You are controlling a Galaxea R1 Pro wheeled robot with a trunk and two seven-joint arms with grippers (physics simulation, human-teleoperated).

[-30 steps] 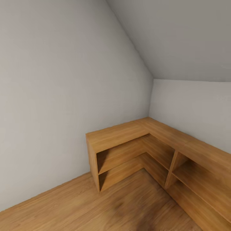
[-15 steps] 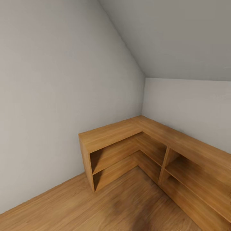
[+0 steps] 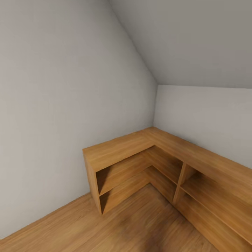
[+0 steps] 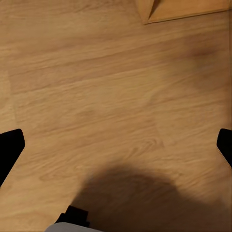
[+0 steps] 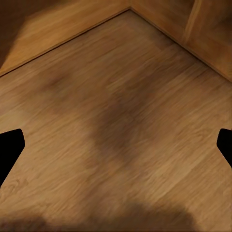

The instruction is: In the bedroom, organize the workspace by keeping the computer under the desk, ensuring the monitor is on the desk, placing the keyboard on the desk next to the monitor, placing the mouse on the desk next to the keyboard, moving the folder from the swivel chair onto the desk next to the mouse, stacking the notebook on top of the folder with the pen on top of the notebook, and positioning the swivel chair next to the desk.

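Both pairs of jaws are standing wide apart, with nothing between them. On the left gripper (image 4: 116,145) the two black fingertips (image 4: 9,147) are showing at opposite edges of the left wrist view, and bare wooden floor (image 4: 111,96) is lying between them. A dark shadow is spreading over the floor near the camera, and a corner of the wooden shelving (image 4: 183,9) is peeking in at the far edge of that picture. On the right gripper (image 5: 116,145) the black fingertips (image 5: 9,147) are likewise sitting at the two edges of the right wrist view, hanging over shadowed floor planks, with the foot of the shelving (image 5: 193,34) running along beyond them.

From the head view, low L-shaped wooden shelving (image 3: 140,154) is filling the far right corner of the room, its open compartments facing outward. Plain grey walls (image 3: 52,105) are rising behind it, meeting under a sloped ceiling (image 3: 196,38). None of the task's things is showing here, so their places cannot be told.
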